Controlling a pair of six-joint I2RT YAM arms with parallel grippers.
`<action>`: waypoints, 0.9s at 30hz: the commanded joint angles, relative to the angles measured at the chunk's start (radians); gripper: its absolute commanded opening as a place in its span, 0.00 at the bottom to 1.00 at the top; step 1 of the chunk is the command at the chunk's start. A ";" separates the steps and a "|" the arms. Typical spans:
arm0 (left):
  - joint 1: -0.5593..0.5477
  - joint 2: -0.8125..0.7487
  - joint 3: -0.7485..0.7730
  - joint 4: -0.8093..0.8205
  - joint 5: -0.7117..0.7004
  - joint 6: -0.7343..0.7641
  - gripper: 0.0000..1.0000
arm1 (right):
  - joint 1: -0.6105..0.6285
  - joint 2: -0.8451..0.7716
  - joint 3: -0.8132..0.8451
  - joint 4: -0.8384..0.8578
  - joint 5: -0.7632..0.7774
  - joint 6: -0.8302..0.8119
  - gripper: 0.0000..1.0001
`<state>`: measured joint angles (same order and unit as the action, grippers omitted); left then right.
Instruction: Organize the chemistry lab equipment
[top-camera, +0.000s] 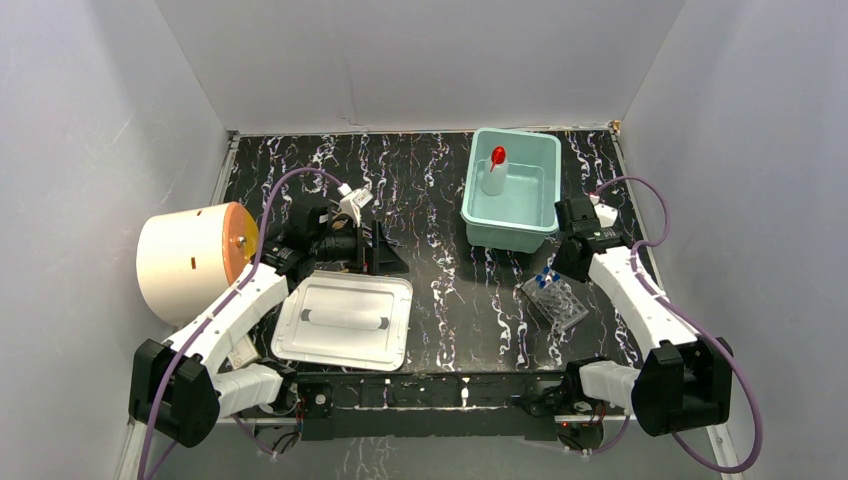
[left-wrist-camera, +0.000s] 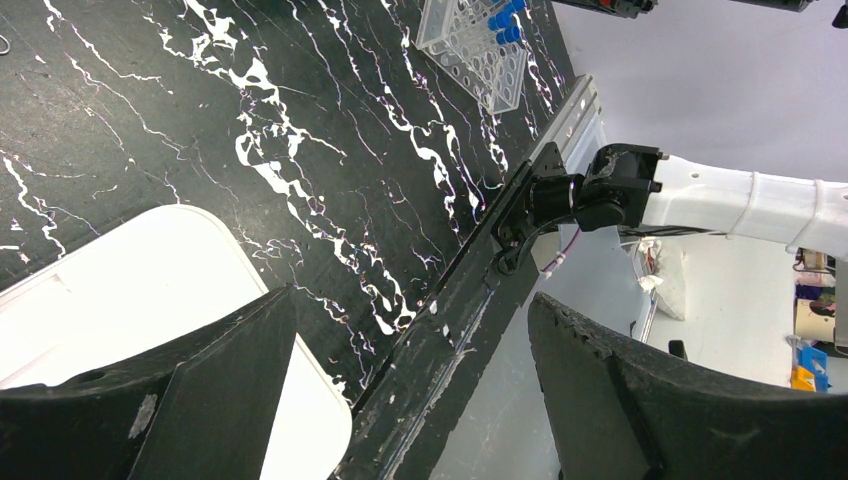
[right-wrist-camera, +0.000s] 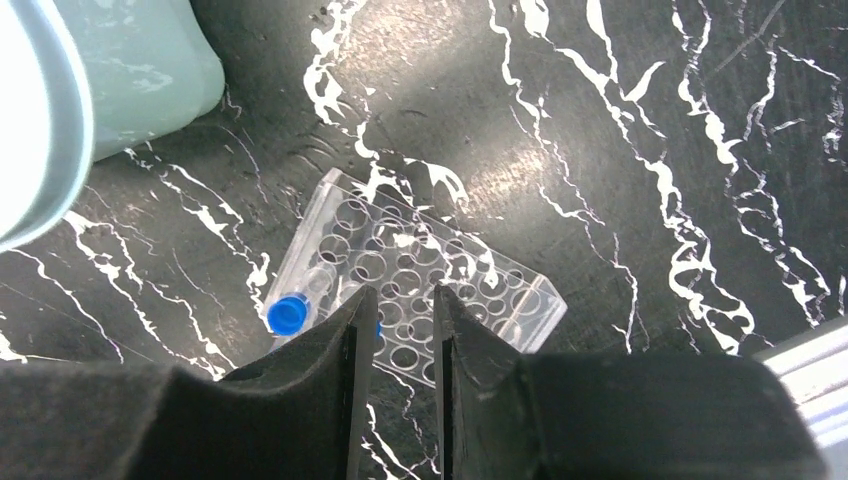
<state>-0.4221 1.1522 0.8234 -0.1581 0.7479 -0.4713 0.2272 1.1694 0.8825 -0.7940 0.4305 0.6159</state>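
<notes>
The small white squeeze bottle with a red cap (top-camera: 494, 170) stands upright inside the teal bin (top-camera: 545, 225). The clear tube rack (top-camera: 556, 301) lies on the black table at the right and holds a few blue-capped tubes (top-camera: 546, 275) at its far end. My right gripper (top-camera: 562, 268) hovers just above that end. In the right wrist view its jaws (right-wrist-camera: 405, 292) stand a narrow gap apart with nothing between them, over the rack (right-wrist-camera: 470, 275), beside a blue cap (right-wrist-camera: 289, 314). My left gripper (top-camera: 383, 248) is wide open and empty (left-wrist-camera: 410, 297) over the white tray's far edge. The tubing is out of view, and only a bit of the metal tool shows at the left wrist view's left edge.
A white tray (top-camera: 290, 345) lies at the near left, also in the left wrist view (left-wrist-camera: 110, 290). A large cream cylinder with an orange face (top-camera: 185, 262) lies at the far left. The rack (left-wrist-camera: 470, 50) and the table's near rail (left-wrist-camera: 470, 290) show in the left wrist view.
</notes>
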 joint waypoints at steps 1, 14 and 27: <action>-0.003 -0.005 0.005 -0.008 0.019 0.015 0.84 | -0.022 0.014 -0.016 0.077 -0.065 -0.019 0.36; -0.003 -0.011 -0.001 -0.017 0.014 0.019 0.84 | -0.042 -0.003 -0.023 0.068 -0.190 -0.014 0.25; -0.003 -0.021 -0.013 -0.015 0.011 0.016 0.84 | -0.043 -0.051 -0.043 0.042 -0.243 -0.005 0.17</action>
<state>-0.4221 1.1530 0.8234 -0.1650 0.7475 -0.4648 0.1898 1.1507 0.8528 -0.7380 0.2127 0.6044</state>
